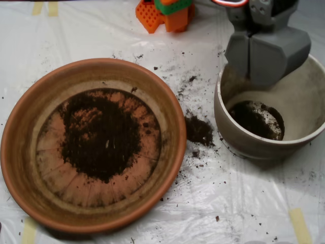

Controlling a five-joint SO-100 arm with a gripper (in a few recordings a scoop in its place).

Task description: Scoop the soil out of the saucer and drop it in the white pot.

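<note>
The terracotta saucer [20, 152] fills the left half of the overhead view. A broad patch of dark soil [101, 134] covers the middle of its base. At the right stands the white pot [254, 145], with a small heap of soil [256, 119] on its bottom. My grey scoop [250, 76] hangs over the pot's back left rim, and its two shells hide part of the pot's inside. What the scoop carries is hidden from above.
A clump of spilled soil [199, 130] lies on the white plastic sheet between saucer and pot, with crumbs scattered around it. Orange and green plastic blocks [165, 12] stand at the top edge. Yellow tape strips [300, 223] hold the sheet down.
</note>
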